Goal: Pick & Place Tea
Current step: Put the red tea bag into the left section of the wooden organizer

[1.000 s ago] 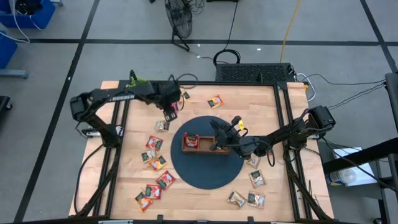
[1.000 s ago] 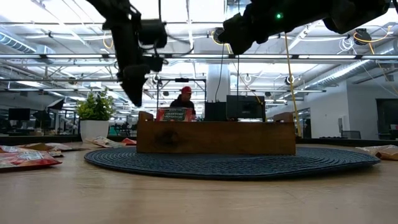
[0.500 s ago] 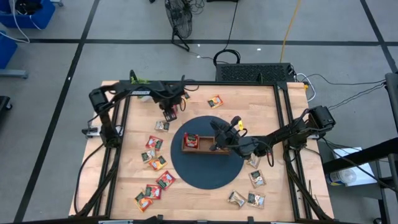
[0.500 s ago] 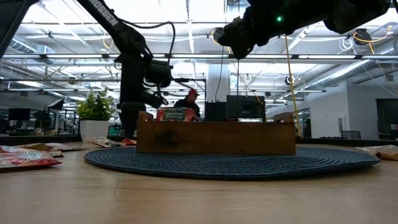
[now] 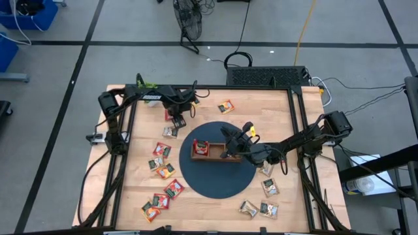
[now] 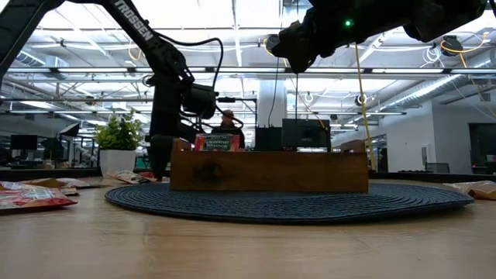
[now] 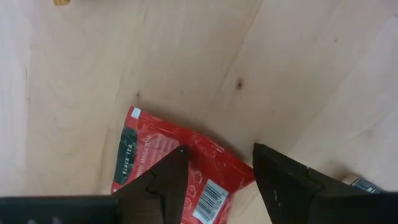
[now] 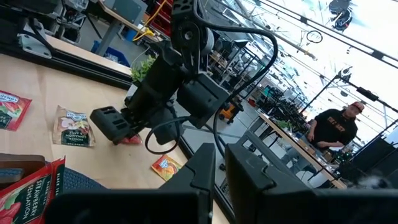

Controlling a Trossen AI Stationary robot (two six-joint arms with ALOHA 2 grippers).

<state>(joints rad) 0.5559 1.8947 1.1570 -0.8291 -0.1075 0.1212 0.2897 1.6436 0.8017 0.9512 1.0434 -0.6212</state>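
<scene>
A red tea sachet (image 7: pixel 155 165) lies flat on the wooden table, far left of the round mat. My left gripper (image 7: pixel 217 158) points down over it, open; one finger stands above the sachet's face, the other just past its edge. The brown wooden tray (image 5: pixel 219 151) sits on the dark blue mat (image 5: pixel 219 179), with a red sachet (image 5: pixel 201 146) upright in its left compartment. My right gripper (image 8: pixel 219 165) hangs level above the tray, shut and empty. My left gripper comes at the red sachet from above, fingers pointing down. One fingertip (image 7: pixel 171 171) stands over the printed face near the barcode. Whether either finger touches the sachet I cannot tell; it lies flat on the table.
Several sachets lie scattered: an orange one (image 5: pixel 226 106) at the far side, a group at left (image 5: pixel 160 156), more near left (image 5: pixel 160 199) and near right (image 5: pixel 264 196). A potted plant (image 6: pixel 118 139) stands at the far left corner. A person (image 8: pixel 333 127) is behind the table.
My left gripper has come down from well above the table to just over the red sachet, shifting a little toward the far left, and has tipped from a slant to straight down. Its fingers have stayed open. The right arm has kept still.
</scene>
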